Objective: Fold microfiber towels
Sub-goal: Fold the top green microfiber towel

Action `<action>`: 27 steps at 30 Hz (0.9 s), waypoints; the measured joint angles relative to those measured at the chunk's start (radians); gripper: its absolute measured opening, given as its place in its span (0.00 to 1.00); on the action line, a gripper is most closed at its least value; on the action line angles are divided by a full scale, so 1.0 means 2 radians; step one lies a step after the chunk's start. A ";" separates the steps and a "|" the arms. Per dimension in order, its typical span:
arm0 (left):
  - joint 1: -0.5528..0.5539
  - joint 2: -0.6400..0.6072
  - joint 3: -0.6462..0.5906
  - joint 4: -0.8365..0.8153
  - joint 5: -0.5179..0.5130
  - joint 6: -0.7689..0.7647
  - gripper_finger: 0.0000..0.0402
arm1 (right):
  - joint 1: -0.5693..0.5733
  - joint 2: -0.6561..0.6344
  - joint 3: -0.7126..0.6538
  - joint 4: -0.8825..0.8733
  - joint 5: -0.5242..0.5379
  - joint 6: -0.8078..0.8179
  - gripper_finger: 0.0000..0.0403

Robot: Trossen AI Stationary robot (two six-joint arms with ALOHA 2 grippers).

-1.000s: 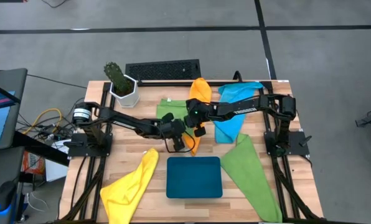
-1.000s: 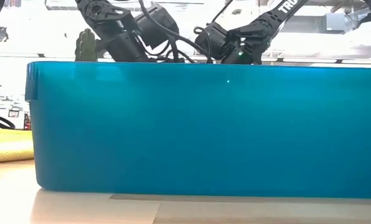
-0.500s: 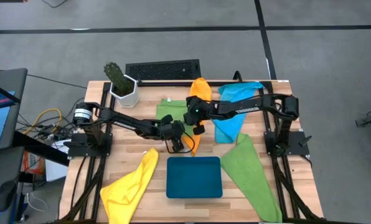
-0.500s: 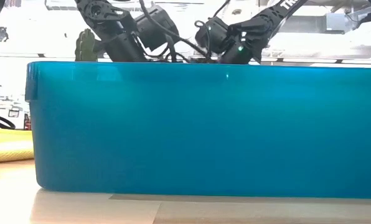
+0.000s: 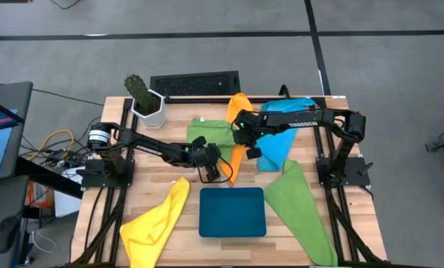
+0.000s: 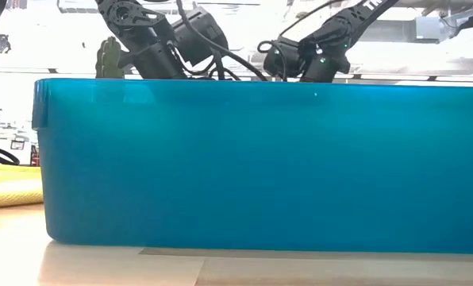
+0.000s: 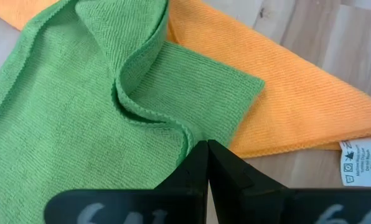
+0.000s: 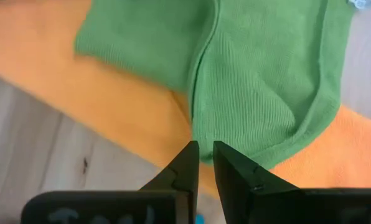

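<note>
A green towel [image 5: 209, 134] lies at the table's middle, partly over an orange towel [image 5: 239, 110]. Its near part is rumpled, with a raised fold [image 7: 132, 74]. My left gripper [image 5: 220, 167] is shut at the green towel's near edge. My right gripper [image 5: 250, 150] is almost shut at another corner of the same towel, over the orange one. A sky-blue towel [image 5: 281, 141], a second green towel [image 5: 300, 208] and a yellow towel [image 5: 155, 223] lie spread on the wood. In the low view the tray hides both grippers' fingers. My left gripper pinches the green towel's hemmed near edge [image 7: 187, 138] between its fingertips, slanting down from the table's left side. The fingertips cover the exact spot. The cloth is slack, curls up in a fold behind the hold and otherwise lies on the table. My right gripper is over a corner of the green towel [image 8: 201, 127] with its two fingertips slightly apart, coming steeply from above. A crease [image 8: 204, 68] runs from that corner along the cloth. The rest of the towel lies on the orange towel [image 8: 123, 130].
A dark teal tray [image 5: 232, 212] stands at the table's near middle and fills the low view [image 6: 252, 159]. A potted cactus [image 5: 144, 97] and a black keyboard [image 5: 194, 83] sit at the far edge. Bare wood shows between the tray and the towels.
My right gripper has gone toward the table's right edge and a little up, tipping steeper as it went; its finger gap looks unchanged. My left gripper has kept still.
</note>
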State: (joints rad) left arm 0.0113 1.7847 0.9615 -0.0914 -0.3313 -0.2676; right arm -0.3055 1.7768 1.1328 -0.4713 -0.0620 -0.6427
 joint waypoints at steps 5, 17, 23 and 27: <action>0.000 0.000 0.000 0.000 0.001 0.000 0.00 | 0.005 0.000 0.000 -0.003 -0.003 -0.021 0.18; 0.000 0.000 0.000 0.000 0.005 0.000 0.00 | 0.047 0.000 0.012 -0.013 0.018 -0.098 0.39; 0.000 0.000 0.000 -0.001 0.004 -0.001 0.00 | 0.036 0.005 0.005 0.002 0.049 -0.098 0.49; 0.000 0.000 0.000 -0.001 0.004 -0.001 0.00 | 0.023 0.005 -0.005 0.002 0.048 -0.098 0.44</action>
State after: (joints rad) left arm 0.0116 1.7847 0.9615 -0.0925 -0.3225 -0.2699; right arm -0.2587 1.7878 1.1232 -0.4678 0.0349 -0.8394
